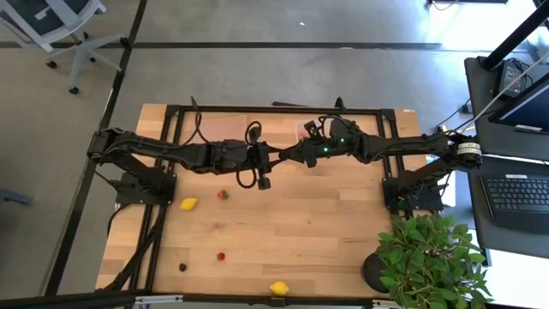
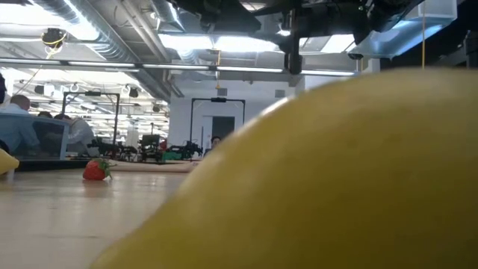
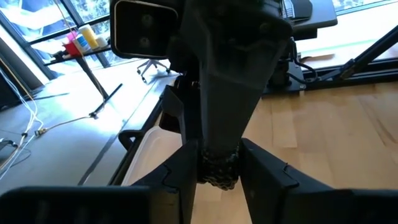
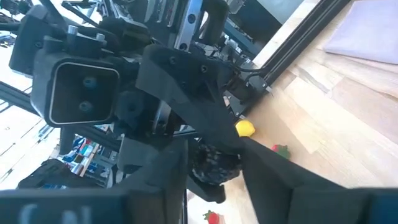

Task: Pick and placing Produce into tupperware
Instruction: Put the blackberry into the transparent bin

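**Kid:** What is the left gripper (image 1: 271,158) doing?

**Friend:** It is up in the air over the middle of the table. It is squeezing a bumpy blackberry (image 3: 217,171). Its two fingers (image 3: 180,177) press on the berry from both sides.

**Kid:** And the right gripper (image 1: 288,155)?

**Friend:** It is nose to nose with the left one, at the very same blackberry. The berry sits between its tips too. I cannot tell if it is squeezing yet or just around it.

**Kid:** Where is the tupperware (image 1: 306,130)?

**Friend:** Just past the right gripper, toward the far edge of the table. It is partly under the right arm. A flat brown sheet (image 1: 225,129) lies past the left gripper on that same far side.

**Kid:** What fruit is still on the table?

**Friend:** The closest is a strawberry (image 1: 223,195), a little way from the left gripper, toward the front of the table. A lemon (image 1: 189,203) lies just beyond it, farther to the left. Farther from the grippers there is another strawberry (image 1: 220,256), and a small dark berry (image 1: 183,267) beside that one. A second lemon (image 1: 279,287) sits right at the front edge.

**Kid:** And the green thing?

**Friend:** That is a potted plant (image 1: 433,257), well away from both grippers, at the front corner on the right arm's side.
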Tool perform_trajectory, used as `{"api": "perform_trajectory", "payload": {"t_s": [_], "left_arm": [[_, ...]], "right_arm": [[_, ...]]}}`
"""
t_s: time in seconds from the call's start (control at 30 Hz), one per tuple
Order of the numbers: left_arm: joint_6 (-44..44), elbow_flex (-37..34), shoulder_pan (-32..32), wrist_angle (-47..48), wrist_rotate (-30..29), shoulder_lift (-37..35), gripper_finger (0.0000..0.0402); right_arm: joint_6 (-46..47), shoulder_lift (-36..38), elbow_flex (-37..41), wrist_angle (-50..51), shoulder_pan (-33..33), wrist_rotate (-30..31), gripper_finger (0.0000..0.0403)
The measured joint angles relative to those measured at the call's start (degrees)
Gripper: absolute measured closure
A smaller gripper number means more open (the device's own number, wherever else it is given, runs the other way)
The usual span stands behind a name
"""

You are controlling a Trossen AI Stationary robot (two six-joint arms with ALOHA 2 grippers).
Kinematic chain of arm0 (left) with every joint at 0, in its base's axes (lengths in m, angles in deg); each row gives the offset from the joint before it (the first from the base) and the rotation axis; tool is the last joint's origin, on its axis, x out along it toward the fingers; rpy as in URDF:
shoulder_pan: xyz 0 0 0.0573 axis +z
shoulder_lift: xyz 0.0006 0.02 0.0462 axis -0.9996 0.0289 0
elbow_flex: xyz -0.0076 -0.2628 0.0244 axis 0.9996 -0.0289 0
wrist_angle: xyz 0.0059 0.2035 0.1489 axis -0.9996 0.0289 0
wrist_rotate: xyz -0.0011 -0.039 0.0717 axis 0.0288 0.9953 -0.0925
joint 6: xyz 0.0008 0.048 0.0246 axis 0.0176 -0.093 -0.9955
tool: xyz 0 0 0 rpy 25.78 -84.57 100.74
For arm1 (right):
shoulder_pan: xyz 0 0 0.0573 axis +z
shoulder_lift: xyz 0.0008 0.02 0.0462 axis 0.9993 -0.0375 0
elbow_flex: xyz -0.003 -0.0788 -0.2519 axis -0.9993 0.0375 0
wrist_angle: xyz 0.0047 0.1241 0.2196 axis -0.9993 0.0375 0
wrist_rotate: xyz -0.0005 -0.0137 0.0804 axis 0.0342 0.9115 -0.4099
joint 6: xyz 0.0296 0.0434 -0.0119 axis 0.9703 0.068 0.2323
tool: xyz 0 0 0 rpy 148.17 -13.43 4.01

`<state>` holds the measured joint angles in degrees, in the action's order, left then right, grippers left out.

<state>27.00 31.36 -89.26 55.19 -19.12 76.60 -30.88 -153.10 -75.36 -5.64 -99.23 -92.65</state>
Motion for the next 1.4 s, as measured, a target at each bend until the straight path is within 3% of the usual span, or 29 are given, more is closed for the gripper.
{"api": "perform_trajectory", "payload": {"t_s": [0.17, 0.3, 0.63, 1.03, 1.2, 1.4], "left_arm": [[-0.1, 0.0, 0.0, 0.0, 0.0, 0.0, 0.0292], [-0.2, 0.0, 0.0, 0.1, 0.0, -0.1, 0.0309], [-0.2, 0.0, 0.0, 0.0, -0.6, -0.1, 0.029], [-1.3, 0.1, 0.1, -0.9, -0.8, 0.0, 0.0309], [-1.5, 0.1, 0.1, -1.3, -0.8, 0.0, 0.0301], [-2.0, 0.0, 0.2, -1.8, -0.2, 0.0, 0.0318]], "right_arm": [[-1.4, 0.0, 0.0, 0.2, -0.1, -1.1, 0.0308], [-1.6, 0.0, 0.0, 0.2, -0.1, -1.5, 0.0325], [-1.8, 0.0, 0.0, 0.1, -0.1, -1.9, 0.0318], [-3.0, 0.0, 0.0, 0.1, -0.1, -2.1, 0.0285], [-2.9, 0.0, 0.0, 0.1, 0.0, -2.2, 0.0283], [-2.9, 0.0, 0.0, 0.2, 0.0, -2.1, 0.0282]]}}
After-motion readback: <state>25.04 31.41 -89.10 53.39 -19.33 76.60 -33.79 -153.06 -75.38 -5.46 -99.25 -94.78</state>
